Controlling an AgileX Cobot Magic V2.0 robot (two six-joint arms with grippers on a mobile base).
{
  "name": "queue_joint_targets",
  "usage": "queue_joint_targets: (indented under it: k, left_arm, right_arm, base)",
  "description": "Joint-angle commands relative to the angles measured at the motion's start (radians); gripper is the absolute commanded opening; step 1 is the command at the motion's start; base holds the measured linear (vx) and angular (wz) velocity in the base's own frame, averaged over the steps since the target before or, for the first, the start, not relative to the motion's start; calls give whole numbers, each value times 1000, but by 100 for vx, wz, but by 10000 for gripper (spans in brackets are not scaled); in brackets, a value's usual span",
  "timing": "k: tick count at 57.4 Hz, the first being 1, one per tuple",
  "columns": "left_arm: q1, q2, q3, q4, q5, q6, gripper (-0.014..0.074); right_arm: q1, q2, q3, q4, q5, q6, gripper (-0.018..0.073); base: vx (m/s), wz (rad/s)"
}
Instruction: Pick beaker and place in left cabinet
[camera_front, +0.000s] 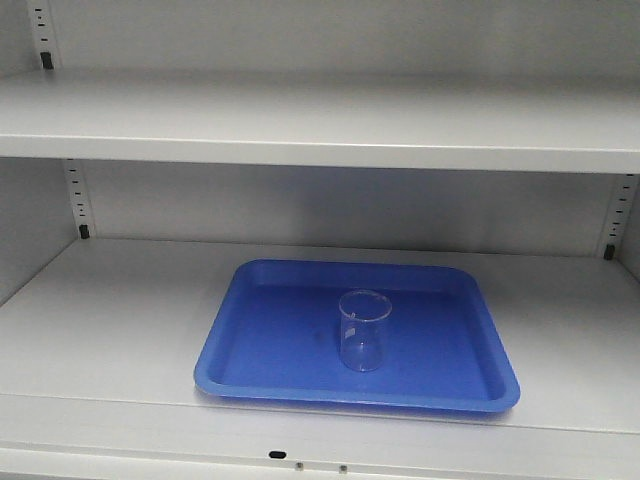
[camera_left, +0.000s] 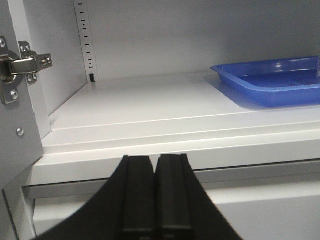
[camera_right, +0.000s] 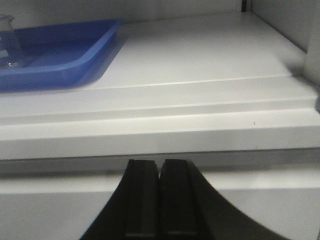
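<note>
From the front, the beaker (camera_front: 364, 330) stands upright in the blue tray (camera_front: 250, 345) on the left cabinet's (camera_front: 110, 330) lower shelf. The left wrist view shows the left gripper (camera_left: 154, 172) closed, empty, before the shelf edge left of the tray. The right wrist view shows the right gripper (camera_right: 160, 175) likewise closed, right of the tray.

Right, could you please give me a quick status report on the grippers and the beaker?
Left gripper shut, empty. Right gripper shut, empty, both outside the shelf edge. Beaker upright in blue tray on cabinet shelf. Nothing in the way.

black pincer (camera_left: 155, 165) fingers (flat, matte, ridged)
</note>
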Motion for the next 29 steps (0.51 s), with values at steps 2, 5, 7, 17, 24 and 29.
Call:
queue_joint_targets:
  k: [2,5,7,17,24,29]
  left_arm:
    - [-1,-18,16,-7,-83,-3,1]
    - [-1,-18,16,-7,-83,-3,1]
    - [-1,-16,16,-7,-84,-3,1]
    - [-1,-18,16,-7,-83,-3,1]
    - [-1,-18,16,-7,-84,-3,1]
    - [-1,-18,16,-7,-84,-3,1]
  right_arm:
    - [-6,-124,54,-1,-88,-6,-6]
    - [-6,-189,46,-2,-6,-6,-6]
    - [-6,-194,47,-7,-5,-7,-6]
    - [-3,-171,49,-17,-8,-1,-6]
    - [-3,-172,48,-17,-8,-1,-6]
    - [-3,-172,48,-17,-8,-1,-6]
  base:
    - [0,0]
    - [0,0]
    - [0,0]
    - [0,1]
    - [0,0]
    - [0,0]
